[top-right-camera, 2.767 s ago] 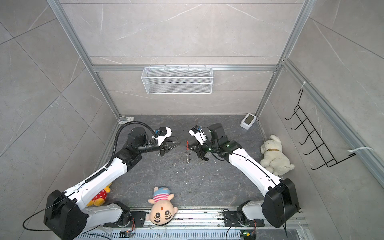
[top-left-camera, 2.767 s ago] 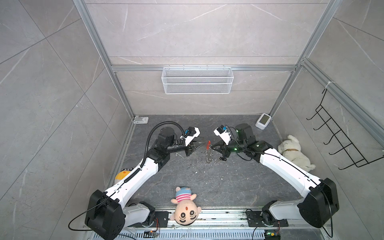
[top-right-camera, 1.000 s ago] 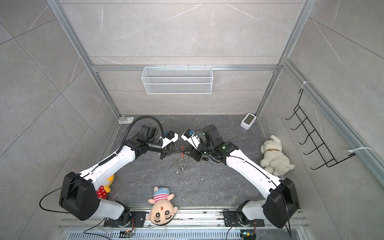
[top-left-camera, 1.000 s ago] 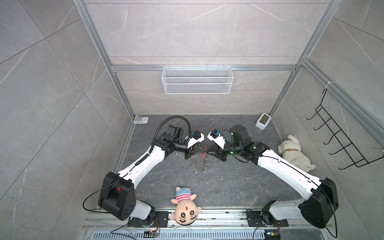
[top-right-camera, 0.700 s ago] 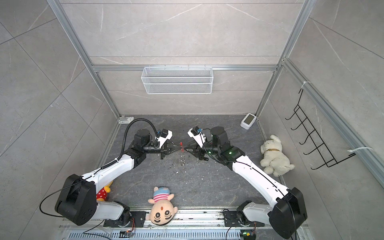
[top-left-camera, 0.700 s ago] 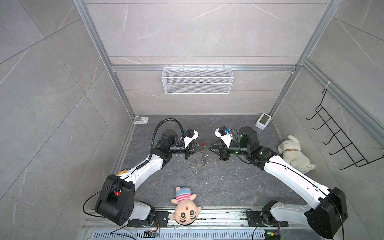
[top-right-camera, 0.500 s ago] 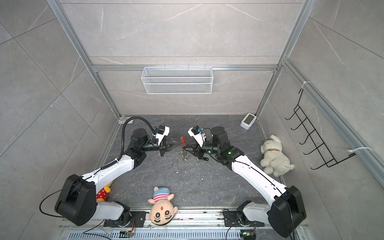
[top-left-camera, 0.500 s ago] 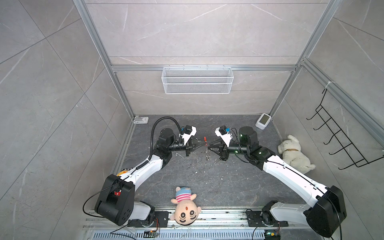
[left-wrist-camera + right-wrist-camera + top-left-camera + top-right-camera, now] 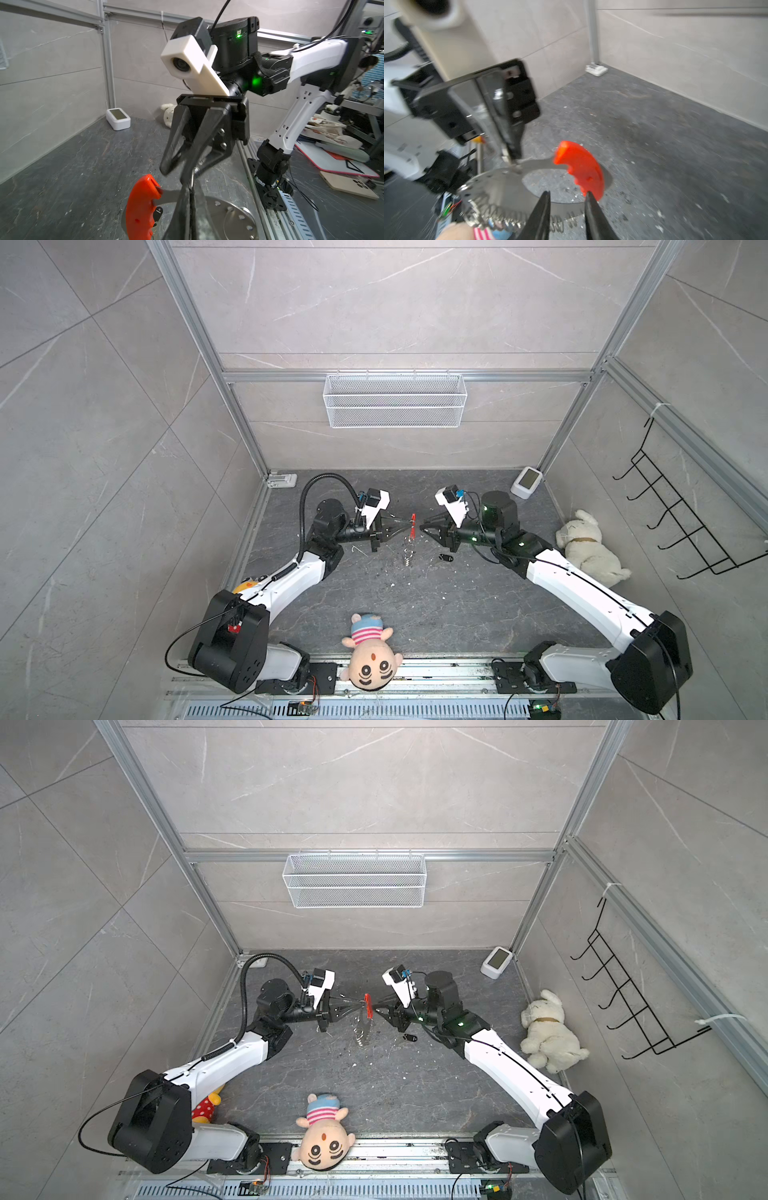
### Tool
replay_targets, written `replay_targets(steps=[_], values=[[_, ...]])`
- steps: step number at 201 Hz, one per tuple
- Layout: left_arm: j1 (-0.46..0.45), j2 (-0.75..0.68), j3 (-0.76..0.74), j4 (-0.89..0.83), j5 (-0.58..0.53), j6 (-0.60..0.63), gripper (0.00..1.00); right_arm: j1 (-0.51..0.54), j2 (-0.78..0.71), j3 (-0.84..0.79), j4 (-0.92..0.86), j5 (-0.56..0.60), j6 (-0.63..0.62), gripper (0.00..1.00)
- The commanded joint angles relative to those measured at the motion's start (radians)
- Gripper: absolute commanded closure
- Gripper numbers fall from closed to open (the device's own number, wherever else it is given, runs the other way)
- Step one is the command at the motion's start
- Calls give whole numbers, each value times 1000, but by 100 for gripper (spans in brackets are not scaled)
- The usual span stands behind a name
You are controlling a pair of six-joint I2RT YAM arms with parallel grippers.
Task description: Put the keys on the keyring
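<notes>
Clamping keyring [image 9: 411, 537] metal band, left gripper [image 9: 401, 527] clenched; right gripper [image 9: 422, 527] jaws parted beside red segment [image 9: 413, 520]; keys [image 9: 445, 558] on floor [image 9: 415, 614].

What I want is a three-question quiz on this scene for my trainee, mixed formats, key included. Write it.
1. True or false: the left gripper is shut on the keyring.
2. Fill in: the right gripper is ____ (open or shut).
3. Where are the keys? A) lying on the floor, off the keyring; B) threaded on the keyring; C) held in the right gripper.
Key: 1 true; 2 open; 3 A.
</notes>
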Motion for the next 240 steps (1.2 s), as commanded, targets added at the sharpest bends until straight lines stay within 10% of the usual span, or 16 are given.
replay_targets(steps=[1, 136, 240], values=[[-3, -74, -16, -11, -99, 43, 100, -63, -33, -33, -151, 357, 159, 68], [-25, -254, -94, -250, -515, -88, 100, -58, 390, -71, -206, 363, 439, 66], [-25, -206, -67, -266, -438, -86, 100, -46, 498, -12, -157, 356, 463, 75]])
